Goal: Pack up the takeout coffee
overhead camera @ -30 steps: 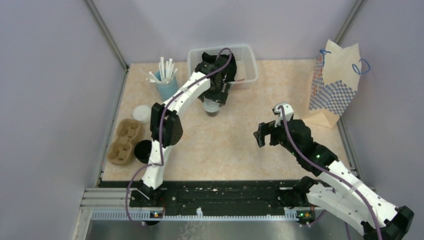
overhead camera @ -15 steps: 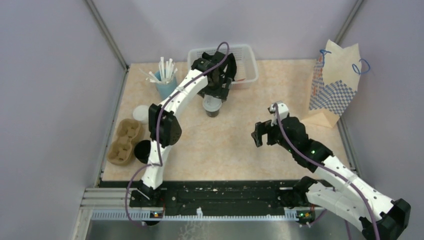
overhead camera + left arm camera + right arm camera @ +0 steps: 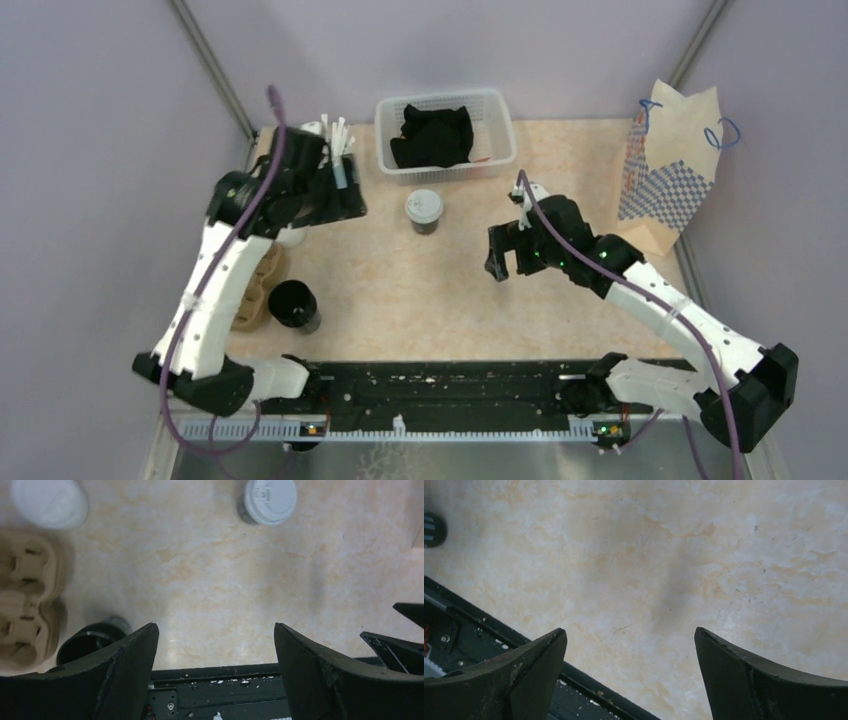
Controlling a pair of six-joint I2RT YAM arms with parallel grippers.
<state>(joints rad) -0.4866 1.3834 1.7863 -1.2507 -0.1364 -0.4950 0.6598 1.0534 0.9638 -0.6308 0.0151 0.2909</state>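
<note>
Coffee cup clear, carrier half hidden behind left arm

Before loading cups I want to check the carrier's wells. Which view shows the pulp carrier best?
Left wrist: the pulp carrier lies at the frame's left edge, wells facing the camera, though blurred and cropped. In the top external view the left arm covers most of it. The right wrist view misses it.

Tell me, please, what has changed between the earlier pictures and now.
The left gripper drew back from the cup and swung left, towards the carrier, open and empty. The right gripper, open, moved only slightly left. The cup, carrier, black cup, basket and bag stayed put.
</note>
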